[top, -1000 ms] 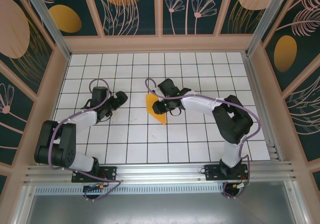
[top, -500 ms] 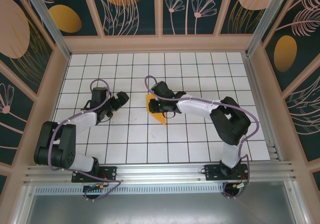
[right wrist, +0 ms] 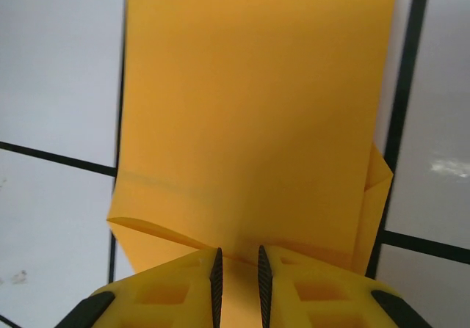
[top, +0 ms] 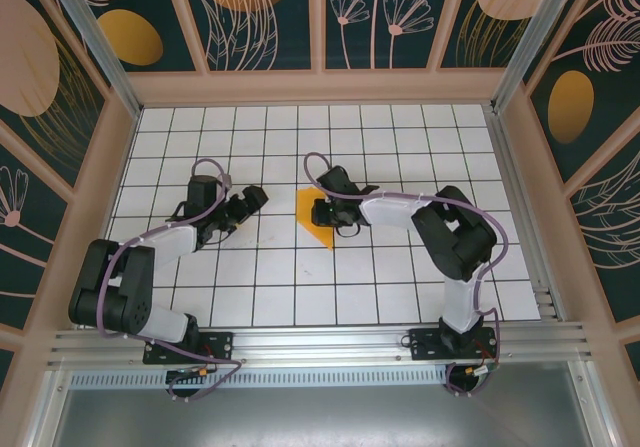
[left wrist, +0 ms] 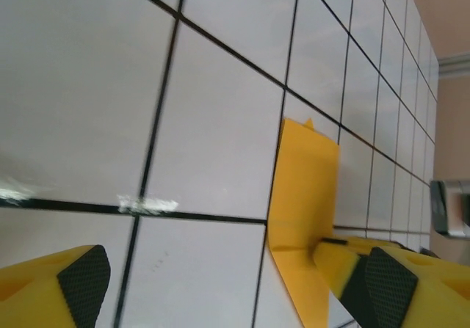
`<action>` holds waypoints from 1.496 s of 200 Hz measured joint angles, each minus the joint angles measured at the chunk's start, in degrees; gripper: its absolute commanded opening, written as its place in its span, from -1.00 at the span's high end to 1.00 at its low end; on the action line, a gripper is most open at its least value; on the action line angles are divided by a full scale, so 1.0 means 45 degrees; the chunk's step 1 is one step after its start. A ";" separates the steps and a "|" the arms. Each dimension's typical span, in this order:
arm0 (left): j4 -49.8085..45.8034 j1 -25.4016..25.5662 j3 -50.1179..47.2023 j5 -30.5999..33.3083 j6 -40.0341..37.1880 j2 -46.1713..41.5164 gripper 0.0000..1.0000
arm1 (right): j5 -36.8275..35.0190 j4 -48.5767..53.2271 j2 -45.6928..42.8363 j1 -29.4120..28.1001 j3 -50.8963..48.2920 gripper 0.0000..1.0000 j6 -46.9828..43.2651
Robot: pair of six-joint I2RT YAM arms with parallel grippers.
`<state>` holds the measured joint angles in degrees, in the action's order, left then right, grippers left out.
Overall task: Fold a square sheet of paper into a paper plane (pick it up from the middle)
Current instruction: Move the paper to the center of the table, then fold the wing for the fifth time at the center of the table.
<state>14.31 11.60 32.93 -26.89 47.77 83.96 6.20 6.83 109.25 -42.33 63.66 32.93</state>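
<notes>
The square sheet of paper (top: pixel 312 217) lies folded into a smaller creased orange shape with a point toward the near side, near the table's middle. My right gripper (top: pixel 327 211) reaches in from the right and rests its tips on the sheet. In the right wrist view the paper (right wrist: pixel 250 108) runs under the gripper (right wrist: pixel 237 258), whose jaws stand a narrow slit apart with orange showing through. My left gripper (top: pixel 254 203) is about one tile left of the sheet, open and empty. In the left wrist view the paper (left wrist: pixel 305 181) lies ahead of the gripper (left wrist: pixel 220 277).
The white grid table (top: pixel 250 287) is ringed by a wooden frame (top: pixel 320 87) and patterned walls. A metal rail (top: pixel 320 342) carries both arm bases at the near edge. The right arm's elbow (top: pixel 460 232) rises over the right half.
My left gripper has slid a little right toward the paper and its jaws have begun to narrow. My right gripper has come down onto the sheet.
</notes>
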 measured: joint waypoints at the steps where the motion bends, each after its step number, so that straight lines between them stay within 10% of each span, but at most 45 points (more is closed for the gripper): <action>1: 0.0005 0.0024 0.0000 -0.0019 0.0019 0.0005 -0.77 | 0.0010 -0.0019 0.0005 0.0010 -0.0024 0.57 0.0015; 103: 0.2574 0.2312 -0.0267 -0.1399 0.2040 0.1773 -0.07 | 0.2812 -0.3390 -0.0223 0.1234 -0.1982 0.57 0.1069; 299: 0.2234 0.3191 0.1705 -0.0826 0.2555 0.4138 0.15 | 0.3575 -0.4425 -0.0248 0.1549 -0.2521 0.57 0.1243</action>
<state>24.36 25.96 40.60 -30.61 59.27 102.59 22.28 -13.08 108.14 -35.35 52.31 38.52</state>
